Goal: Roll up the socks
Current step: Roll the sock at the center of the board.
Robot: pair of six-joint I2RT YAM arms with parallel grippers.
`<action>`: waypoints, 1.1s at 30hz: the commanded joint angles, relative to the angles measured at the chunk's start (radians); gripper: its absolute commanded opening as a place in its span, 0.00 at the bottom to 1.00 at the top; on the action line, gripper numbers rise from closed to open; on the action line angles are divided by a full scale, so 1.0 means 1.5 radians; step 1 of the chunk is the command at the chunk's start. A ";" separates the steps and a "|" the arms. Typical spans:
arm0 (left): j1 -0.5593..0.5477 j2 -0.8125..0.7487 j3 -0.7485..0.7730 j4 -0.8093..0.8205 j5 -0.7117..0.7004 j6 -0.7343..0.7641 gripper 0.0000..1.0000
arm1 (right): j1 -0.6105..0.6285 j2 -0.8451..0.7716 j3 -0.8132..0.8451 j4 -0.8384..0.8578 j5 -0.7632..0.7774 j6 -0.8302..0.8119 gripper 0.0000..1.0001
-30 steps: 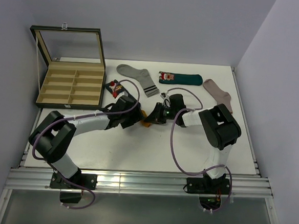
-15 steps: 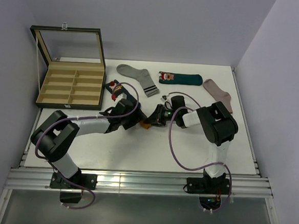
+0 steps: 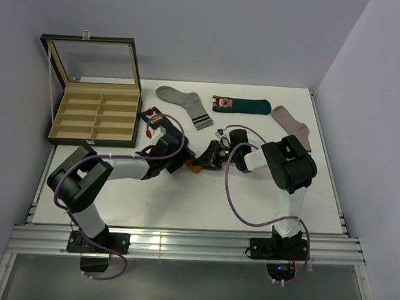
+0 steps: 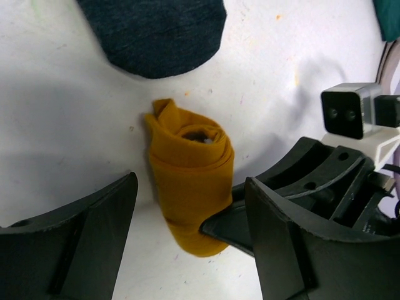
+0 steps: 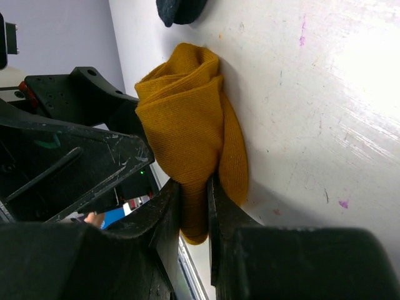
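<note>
— Step in hand?
— Rolling mustard sock (image 4: 190,181), mid-table (image 3: 252,195). Pinched in right jaws, straddled by wide-open left jaws.
— Next?
— Probably close left on roll, then release right.

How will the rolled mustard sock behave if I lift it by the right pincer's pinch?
Probably floppy: the mustard sock is soft knit, and the right pincer pinches only part of it. Its loose end may unroll. Likely light.
</note>
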 commanded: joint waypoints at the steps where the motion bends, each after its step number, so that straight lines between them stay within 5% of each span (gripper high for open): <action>1: -0.006 0.033 0.008 -0.006 -0.024 -0.013 0.76 | 0.007 0.055 -0.045 -0.118 0.056 -0.002 0.03; 33: -0.025 0.079 0.009 -0.120 -0.027 -0.014 0.69 | -0.023 0.079 -0.055 -0.129 0.072 0.046 0.07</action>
